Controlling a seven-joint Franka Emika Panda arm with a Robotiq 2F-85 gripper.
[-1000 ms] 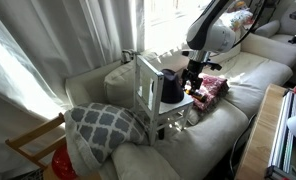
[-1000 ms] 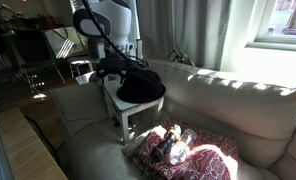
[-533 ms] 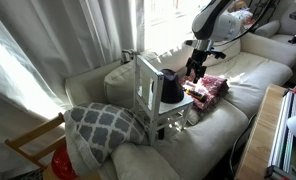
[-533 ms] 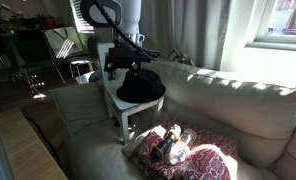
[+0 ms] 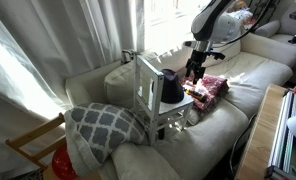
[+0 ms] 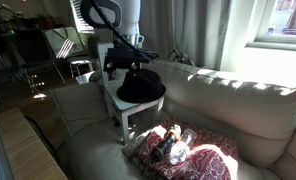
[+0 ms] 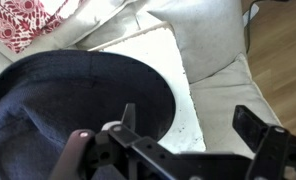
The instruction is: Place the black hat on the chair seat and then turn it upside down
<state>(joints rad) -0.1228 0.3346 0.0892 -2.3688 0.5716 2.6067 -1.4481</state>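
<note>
While one black hat (image 7: pixel 68 90) covers one chair seat (image 7: pixel 180 72), fingers (image 7: pixel 263 135) spread apart, empty, above it.

I see a grey-and-white lattice-patterned cushion (image 5: pixel 106 122) on the cream sofa (image 5: pixel 243 72); a red patterned cloth bundle (image 5: pixel 212 87) lies nearer the edge of the wooden desk (image 5: pixel 271 125).

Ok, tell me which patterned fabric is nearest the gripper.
The red-and-white one, right by the gripper; the grey lattice pillow lies past the chair.

The arm (image 5: pixel 214 18) has risen a little, gripper (image 5: pixel 195 70) fingers (image 7: pixel 256 122) spread apart.
</note>
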